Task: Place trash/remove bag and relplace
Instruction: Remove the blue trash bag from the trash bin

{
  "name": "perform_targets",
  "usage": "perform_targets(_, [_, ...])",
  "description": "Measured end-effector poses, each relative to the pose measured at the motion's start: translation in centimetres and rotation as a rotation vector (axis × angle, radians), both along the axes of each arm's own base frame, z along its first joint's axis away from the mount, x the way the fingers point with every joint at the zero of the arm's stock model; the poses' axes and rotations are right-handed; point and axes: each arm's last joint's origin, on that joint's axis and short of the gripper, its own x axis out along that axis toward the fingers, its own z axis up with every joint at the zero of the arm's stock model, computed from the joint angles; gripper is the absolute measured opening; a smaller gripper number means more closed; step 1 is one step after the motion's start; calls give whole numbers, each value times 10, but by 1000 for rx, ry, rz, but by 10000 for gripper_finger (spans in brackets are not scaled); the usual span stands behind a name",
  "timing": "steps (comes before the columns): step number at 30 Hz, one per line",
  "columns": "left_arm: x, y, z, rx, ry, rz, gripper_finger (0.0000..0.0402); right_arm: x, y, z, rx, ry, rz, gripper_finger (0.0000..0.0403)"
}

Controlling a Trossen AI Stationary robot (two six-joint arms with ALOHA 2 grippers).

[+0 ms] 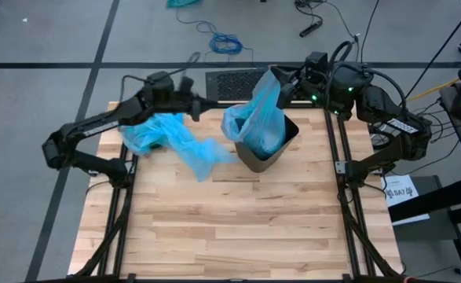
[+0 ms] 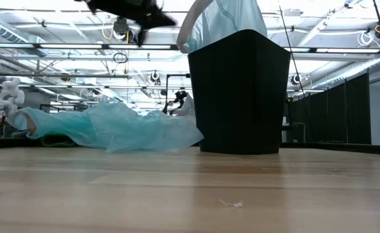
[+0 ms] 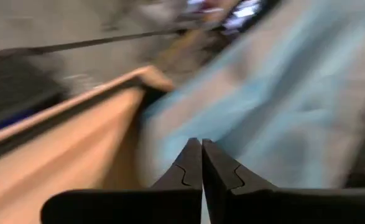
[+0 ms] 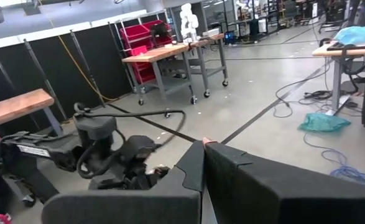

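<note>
A black bin [image 1: 254,157] stands on the wooden table near its far edge. A pale blue bag [image 1: 254,118] sits in the bin and rises well above the rim [image 2: 222,22]. My right gripper [image 1: 283,85] is shut at the bag's top corner, above the bin's far side. A second blue bag [image 1: 171,137] lies crumpled on the table left of the bin [image 2: 112,129]. My left gripper [image 1: 197,106] hangs above that bag, shut with nothing between its fingers [image 3: 201,144]. No trash shows. My right gripper holds the bag in the bin by its top corner [image 1: 274,75], coming level from the table's right. The bag is drawn up from the bin to the fingers, with its lower part inside the bin. The wrist view does not show the place of contact.
A dark vent grille [image 1: 230,81] lies at the far edge behind the bin. The near half of the table [image 1: 230,228] is bare wood, apart from a tiny scrap [image 2: 232,203]. Cables and a teal heap lie on the floor beyond the table.
</note>
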Motion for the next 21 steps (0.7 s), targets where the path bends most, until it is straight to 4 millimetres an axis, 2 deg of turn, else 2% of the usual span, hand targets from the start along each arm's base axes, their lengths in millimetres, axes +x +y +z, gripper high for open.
perform_targets(4, [-22,-2,-18,-37,223,124,0,-1,-1,0,-7,4,-16,0])
perform_targets(9, [-17,-3,-51,-130,294,68,0,-1,-1,0,-9,3,-17,0])
perform_targets(14, [15,-3,-67,-176,227,-22,0,-1,-1,1,-9,0,-15,0])
perform_targets(17, [35,-3,-62,-184,116,-73,0,0,0,1,4,-10,-13,0])
perform_targets(21, [56,-4,-52,-162,63,-107,0,1,2,-1,32,-10,2,0])
